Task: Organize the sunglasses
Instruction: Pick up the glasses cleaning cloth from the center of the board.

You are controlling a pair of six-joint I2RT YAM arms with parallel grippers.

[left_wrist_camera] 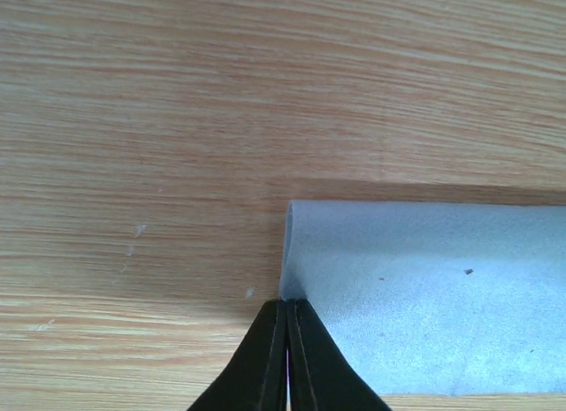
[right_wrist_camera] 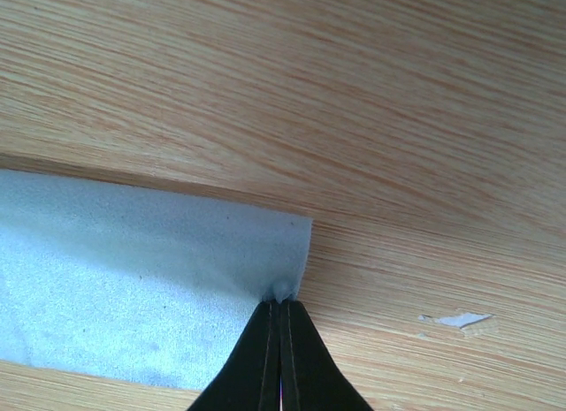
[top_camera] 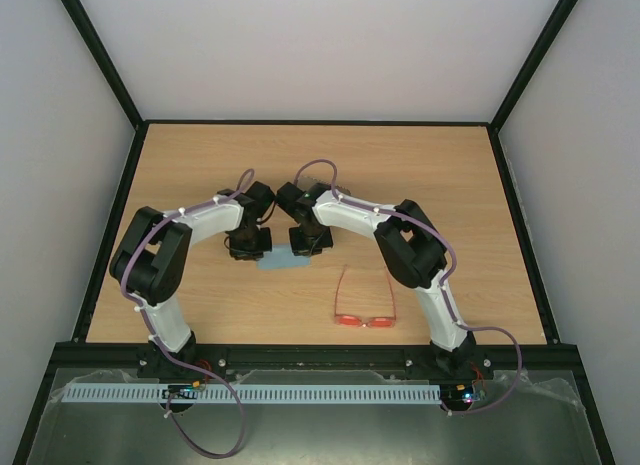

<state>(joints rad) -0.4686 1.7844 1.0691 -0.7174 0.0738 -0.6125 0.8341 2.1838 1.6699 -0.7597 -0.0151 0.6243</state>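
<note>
Overhead and wrist views of a two-arm workcell on a wooden table (top_camera: 200, 165). Both arms reach inward to the table's middle, where a light-blue cloth (top_camera: 283, 262) lies flat between their wrists. The left gripper (left_wrist_camera: 287, 314) is clenched, its black fingers pressed together on the middle of the cloth's left edge, which curls slightly upward at the pinch. The right gripper (right_wrist_camera: 281, 309) is likewise clenched, its fingers pinching the cloth (right_wrist_camera: 133, 270) at the middle of its right edge, where the fabric puckers into a small bump. In the overhead view the left gripper (top_camera: 248, 247) and right gripper (top_camera: 305, 243) stand near each other above the cloth. The sunglasses (top_camera: 365, 321) rest on the table near its front edge, just beside the right arm, red lenses toward the arm bases and temple arms unfolded, pointing away; they lie apart from the cloth and from both grippers.
</note>
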